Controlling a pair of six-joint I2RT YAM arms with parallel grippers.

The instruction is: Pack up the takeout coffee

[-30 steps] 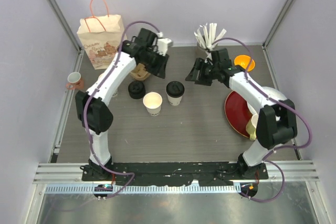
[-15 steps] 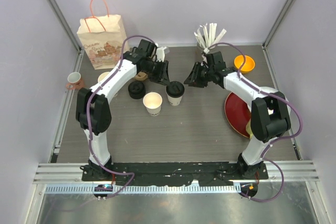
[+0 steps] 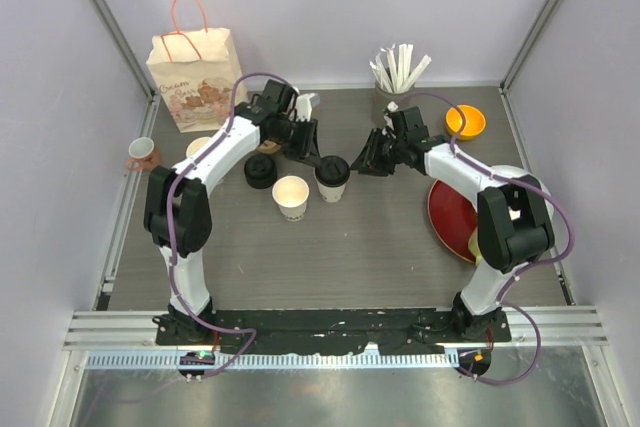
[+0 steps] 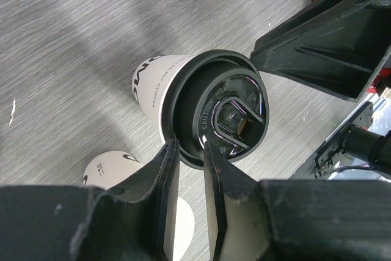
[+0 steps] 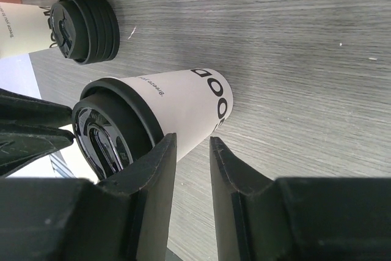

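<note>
The takeout coffee (image 3: 333, 176) is a cream paper cup with a black lid, standing mid-table. In the left wrist view its lid (image 4: 223, 111) fills the centre. My left gripper (image 4: 190, 148) is open by a narrow gap. It hovers over the lid's near rim, one finger over the lid and one outside it. From above, the left gripper (image 3: 322, 160) is at the cup's left rear. My right gripper (image 3: 362, 165) is close on the cup's right. In the right wrist view the right gripper (image 5: 192, 140) is narrowly open beside the cup wall (image 5: 183, 105), with bare table between its fingers.
An open, lidless cup (image 3: 291, 195) stands just left of the coffee, and a stack of black lids (image 3: 260, 171) lies behind it. A paper bag (image 3: 192, 77) is at the back left and a pink mug (image 3: 141, 154) at the left edge. At the right are a red plate (image 3: 450, 212) and an orange bowl (image 3: 466, 121).
Both grippers have moved in from the back toward the lidded cup and now flank it. The right jaws have narrowed; the left jaws have narrowed slightly.
</note>
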